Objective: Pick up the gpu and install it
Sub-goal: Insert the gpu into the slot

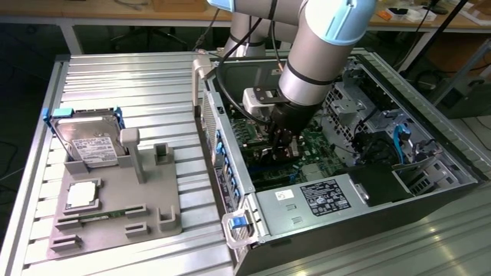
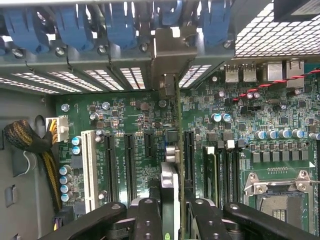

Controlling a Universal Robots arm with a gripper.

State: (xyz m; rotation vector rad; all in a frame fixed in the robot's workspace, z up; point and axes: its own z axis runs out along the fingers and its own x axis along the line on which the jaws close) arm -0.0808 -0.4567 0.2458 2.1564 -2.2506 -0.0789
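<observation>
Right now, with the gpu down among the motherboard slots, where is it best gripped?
By its upper edge, from above the open case. The gpu stands edge-on, thin and upright, so only its two flat faces suit the gripper, which is shut across them.

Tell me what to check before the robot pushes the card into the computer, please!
1. Card in the tool: ok. The tool is closed on the gpu, seen edge-on in the wrist view.
2. Card over the board: ok. It hangs above the green motherboard inside the computer case.
3. Card lined up with a slot: cannot tell.
4. Silver bracket at the case's back wall: ok.
5. Card already seated: cannot tell.
6. Hard drive away from the work: ok, it rests on the grey holder outside the case.
</observation>
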